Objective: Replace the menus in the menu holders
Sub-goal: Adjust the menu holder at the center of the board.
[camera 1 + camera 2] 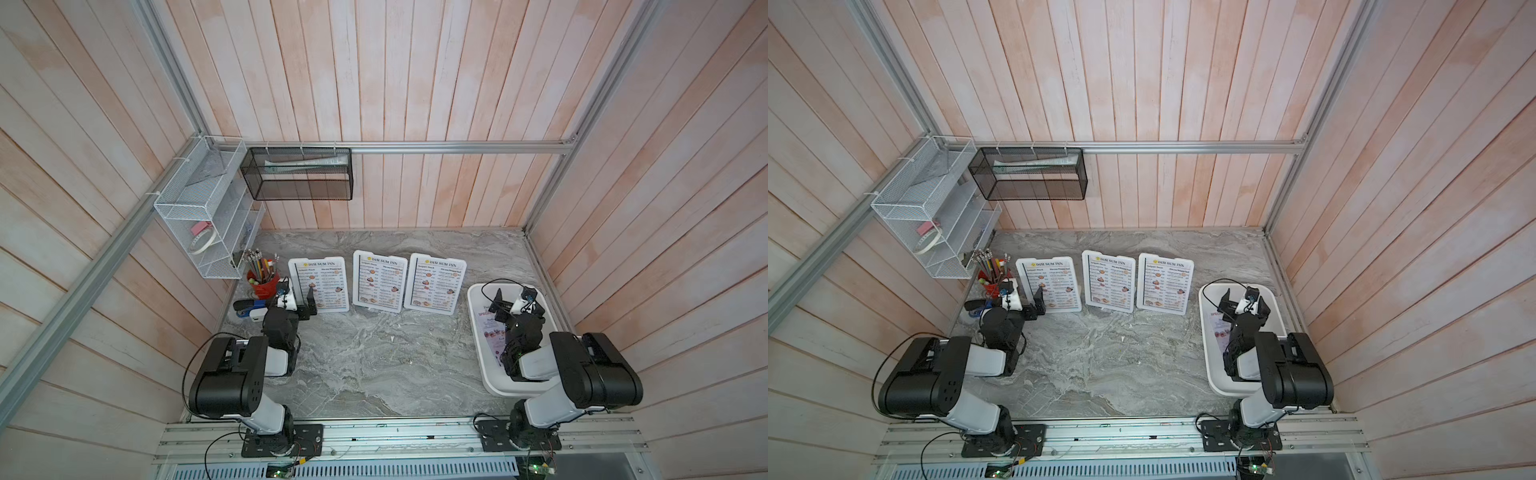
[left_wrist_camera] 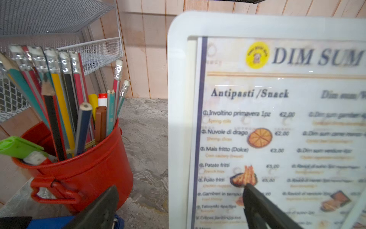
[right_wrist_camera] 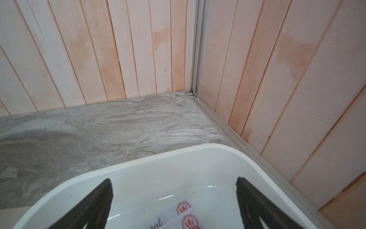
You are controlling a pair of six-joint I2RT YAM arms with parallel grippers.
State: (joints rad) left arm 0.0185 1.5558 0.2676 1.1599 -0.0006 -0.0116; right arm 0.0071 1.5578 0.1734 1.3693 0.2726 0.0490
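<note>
Jaws on the left gripper (image 2: 179, 187) are gaping, empty, facing a menu holder (image 2: 178, 79) just ahead; the right gripper (image 3: 173, 180), equally wide and empty, is hovering above lilac menus (image 3: 178, 216) in a tray (image 3: 178, 150).

**Plank-lined booth with a marbled top**

Pale, pink-washed wooden plank walls (image 1: 415, 83) close in on three sides, braced by an aluminium frame (image 1: 457, 147). The grey marbled tabletop (image 1: 374, 365) lies under soft, even light. A white wire shelf (image 1: 195, 208) and a black mesh basket (image 1: 297, 174) hang from the frame at the far left corner.
</note>
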